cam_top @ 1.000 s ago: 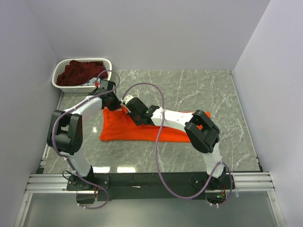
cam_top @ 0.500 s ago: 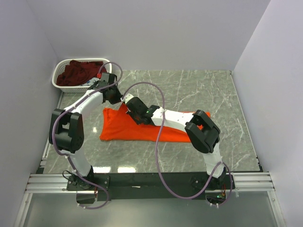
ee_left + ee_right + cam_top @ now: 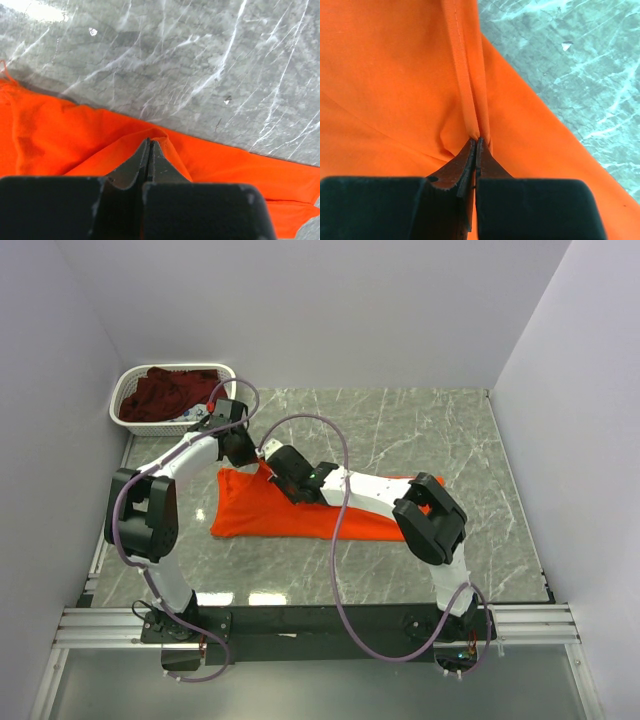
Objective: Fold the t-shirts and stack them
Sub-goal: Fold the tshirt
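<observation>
The orange t-shirt lies partly folded on the marble table, with its far edge bunched up between my two grippers. My left gripper is at the shirt's far left edge. In the left wrist view it is shut, and a small fold of orange cloth is pinched at its tips. My right gripper is just right of it. In the right wrist view it is shut on a stitched hem of the orange shirt. The maroon t-shirt lies crumpled in the basket.
The white lattice basket stands at the table's far left corner, close behind my left arm. The grey marble table stretches bare to the right and back. Walls close in the left, back and right sides.
My left gripper has hardly moved. My right gripper has hardly moved.
</observation>
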Motion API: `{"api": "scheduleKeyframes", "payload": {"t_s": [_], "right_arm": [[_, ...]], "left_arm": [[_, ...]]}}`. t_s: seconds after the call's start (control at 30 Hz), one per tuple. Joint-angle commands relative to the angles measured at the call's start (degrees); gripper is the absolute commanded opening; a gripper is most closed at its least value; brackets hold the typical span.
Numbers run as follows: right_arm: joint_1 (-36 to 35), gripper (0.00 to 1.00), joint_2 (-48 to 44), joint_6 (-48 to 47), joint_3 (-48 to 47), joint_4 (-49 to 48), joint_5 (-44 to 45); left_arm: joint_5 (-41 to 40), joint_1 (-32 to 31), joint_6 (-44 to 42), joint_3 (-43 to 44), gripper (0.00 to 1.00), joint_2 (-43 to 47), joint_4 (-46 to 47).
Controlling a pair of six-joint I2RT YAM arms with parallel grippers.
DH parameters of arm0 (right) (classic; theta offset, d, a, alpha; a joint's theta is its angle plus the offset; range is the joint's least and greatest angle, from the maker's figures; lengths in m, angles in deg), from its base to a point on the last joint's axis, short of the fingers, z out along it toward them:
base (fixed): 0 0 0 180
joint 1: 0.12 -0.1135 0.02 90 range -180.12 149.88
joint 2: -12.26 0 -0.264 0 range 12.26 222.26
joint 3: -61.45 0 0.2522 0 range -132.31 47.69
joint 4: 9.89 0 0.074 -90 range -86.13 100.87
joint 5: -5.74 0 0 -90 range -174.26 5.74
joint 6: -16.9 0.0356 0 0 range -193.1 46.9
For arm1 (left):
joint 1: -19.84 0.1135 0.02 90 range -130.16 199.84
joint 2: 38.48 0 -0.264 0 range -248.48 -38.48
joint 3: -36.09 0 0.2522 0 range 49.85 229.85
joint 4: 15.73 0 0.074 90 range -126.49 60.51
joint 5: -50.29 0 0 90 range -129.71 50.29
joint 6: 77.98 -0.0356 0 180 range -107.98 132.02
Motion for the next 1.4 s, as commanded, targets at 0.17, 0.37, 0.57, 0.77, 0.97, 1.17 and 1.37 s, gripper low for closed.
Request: {"api": "scheduleKeyframes", "payload": {"t_s": [0.17,0.37,0.57,0.77,0.97,1.17,1.37], "right_arm": [[-1.15,0.02,-4.41,-2.19,-0.99,4.15,1.61],[-2.2,0.02,-3.62,-2.28,-2.04,5.56,0.82],[-3.25,0.03,-2.74,-1.67,-2.75,6.35,-0.06],[-3.87,0.04,-1.95,-0.79,-2.31,6.26,-1.73],[-3.96,0.06,-0.28,-0.7,-0.46,4.86,-2.35],[-3.96,0.14,1.22,0.44,0.51,3.89,-3.05],[-3.96,0.29,-0.54,2.1,1.03,5.11,-5.42]], "left_arm": [[-3.72,0.46,-0.09,-1.26,0.01,4.7,-1.22],[-4.61,0.55,0.53,-3.98,0.01,7.07,-1.93],[-4.96,0.99,1.06,-6.71,0.01,8.92,-1.75],[-4.7,1.34,1.14,-8.55,0.01,9.01,-1.49],[-4.6,1.34,2.98,-12.77,0.01,10.59,-0.7],[-6.98,1.34,6.58,-16.73,0.01,11.91,-0.87],[-6.8,1.26,8.0,-19.55,0.04,14.1,1.24]]}}
